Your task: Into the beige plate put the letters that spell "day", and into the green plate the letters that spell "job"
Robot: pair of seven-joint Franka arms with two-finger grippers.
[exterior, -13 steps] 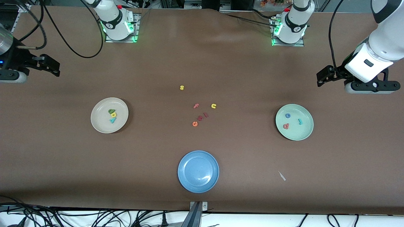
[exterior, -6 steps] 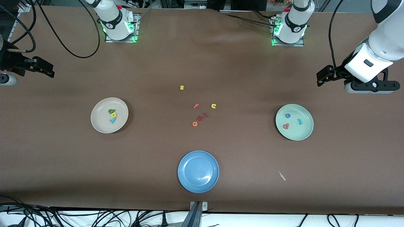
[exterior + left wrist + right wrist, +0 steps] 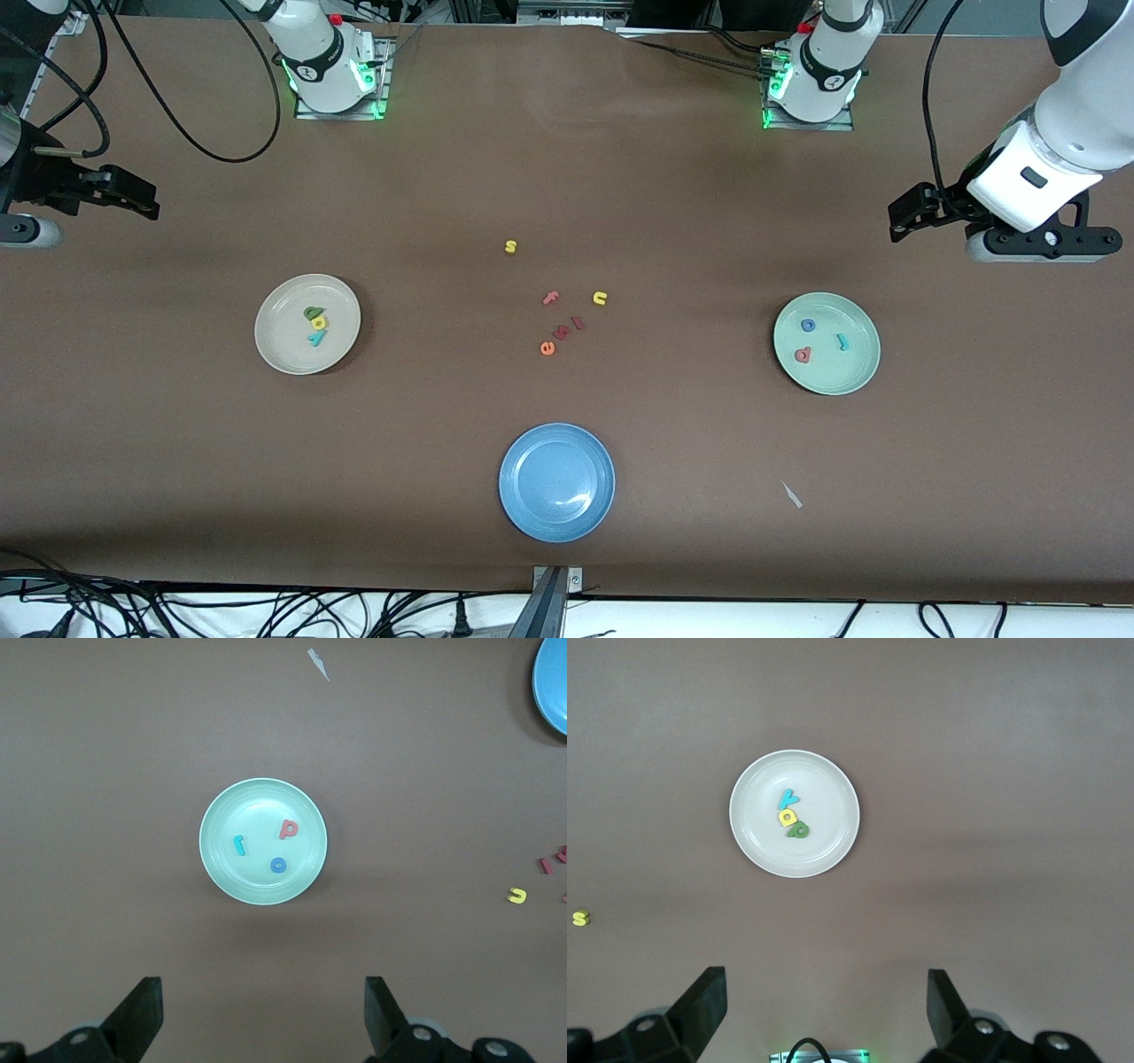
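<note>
The letters that spell "day" [image 3: 315,325] lie bunched and touching in the beige plate [image 3: 283,350] toward the right arm's end of the table: a dark green d, a yellow a, a teal y. The letters that spell "job" [image 3: 819,340] lie apart from one another in the green plate [image 3: 855,377] toward the left arm's end.

Nearest the front camera sits a glossy round blue plate [image 3: 556,481], with a small pale scrap [image 3: 791,494] beside it toward the left arm's end. Farther off, mid-table, loose letters are scattered on the brown cloth: an orange e [image 3: 547,348], a pink f [image 3: 550,298], a yellow u [image 3: 600,298], and farthest a yellow s [image 3: 510,246].

The right gripper [image 3: 824,1010] and left gripper [image 3: 263,1017] wait high over the table ends, fingers spread, empty.
</note>
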